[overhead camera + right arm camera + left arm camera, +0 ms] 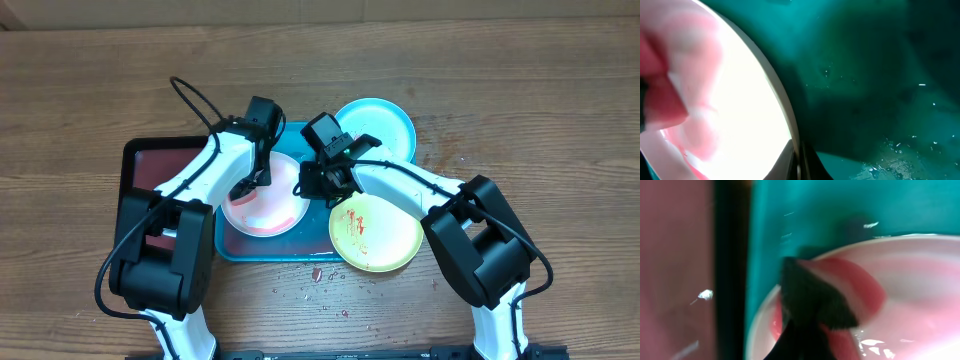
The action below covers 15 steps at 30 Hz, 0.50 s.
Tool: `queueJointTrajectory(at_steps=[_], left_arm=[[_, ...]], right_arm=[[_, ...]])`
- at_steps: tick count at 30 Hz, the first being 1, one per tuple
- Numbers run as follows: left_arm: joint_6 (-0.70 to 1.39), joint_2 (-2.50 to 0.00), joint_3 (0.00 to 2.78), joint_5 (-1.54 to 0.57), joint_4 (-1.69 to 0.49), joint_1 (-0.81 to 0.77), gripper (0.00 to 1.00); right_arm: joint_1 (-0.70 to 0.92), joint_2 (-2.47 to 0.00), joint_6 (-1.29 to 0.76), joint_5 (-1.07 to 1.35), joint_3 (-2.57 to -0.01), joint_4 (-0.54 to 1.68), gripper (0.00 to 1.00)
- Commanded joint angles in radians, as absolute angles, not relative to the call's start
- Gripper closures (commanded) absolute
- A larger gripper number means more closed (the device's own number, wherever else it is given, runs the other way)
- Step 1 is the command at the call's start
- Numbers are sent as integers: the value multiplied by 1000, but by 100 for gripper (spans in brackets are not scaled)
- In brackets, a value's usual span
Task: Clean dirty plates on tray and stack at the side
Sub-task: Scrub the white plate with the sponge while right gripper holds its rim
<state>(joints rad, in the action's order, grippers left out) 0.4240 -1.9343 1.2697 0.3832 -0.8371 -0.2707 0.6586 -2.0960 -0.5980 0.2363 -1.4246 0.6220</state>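
Observation:
The white plate (pixel 262 210) lies on the teal tray (pixel 232 250) and carries red smears. My left gripper (pixel 245 186) is shut on a dark sponge (pixel 812 300) that presses on the plate's smeared inside near its rim (pixel 760 325). My right gripper (pixel 305 185) is shut on the white plate's right rim (pixel 785 107), one finger on each side. The yellow-green plate (pixel 378 235), with red smears, lies at the tray's right edge, partly on the table. The light blue plate (pixel 380 125) lies behind it. The left wrist view is blurred.
A dark maroon tray (pixel 160 165) with a black rim lies to the left of the teal tray and also shows in the left wrist view (pixel 675 255). Red crumbs (pixel 318 274) lie on the wooden table in front of the tray.

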Motion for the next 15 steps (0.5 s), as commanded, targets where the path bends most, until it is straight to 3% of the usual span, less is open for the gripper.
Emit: queueJointTrajectory(at_steps=[1, 3, 4, 5, 8, 10, 15], left_arm=[[464, -1953, 1266, 413, -877, -239, 96], [327, -1953, 1265, 233, -884, -235, 96], [150, -1953, 1265, -14, -896, -235, 96], [72, -1953, 1265, -134, -906, -237, 96], [-99, -1953, 1265, -410, -936, -249, 96], [-158, -1953, 1265, -501, -938, -261, 96], [-118, -1953, 1265, -460, -832, -278, 96]], right_arm=[[627, -2104, -633, 243, -1398, 646, 96], [621, -2104, -633, 258, -1388, 641, 96], [619, -2104, -633, 262, -1382, 635, 96], [617, -2104, -633, 264, -1381, 633, 96], [617, -2104, -633, 264, -1381, 628, 96], [617, -2104, -633, 265, -1381, 626, 96], [617, -2104, -633, 264, -1381, 626, 96]])
